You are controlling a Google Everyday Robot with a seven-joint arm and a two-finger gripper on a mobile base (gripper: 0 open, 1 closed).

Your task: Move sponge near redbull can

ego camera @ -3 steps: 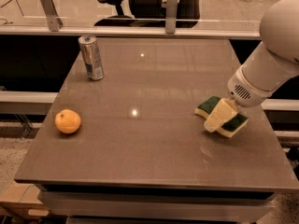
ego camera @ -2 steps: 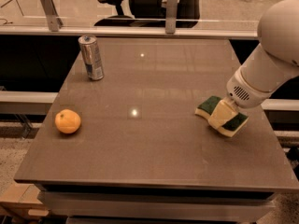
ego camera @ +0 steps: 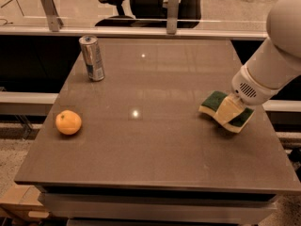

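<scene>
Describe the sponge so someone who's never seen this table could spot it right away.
On the brown table, look near the right edge, where the white arm ends in the gripper. The sponge is right under it: dark green top over pale yellow foam. The only other items, a tall silver redbull can and a round orange, sit far left.

Warm overhead light puts two small glare spots on the table (ego camera: 155,164). At its right edge, the gripper (ego camera: 229,109) over the sponge (ego camera: 215,100) casts a soft shadow.
</scene>
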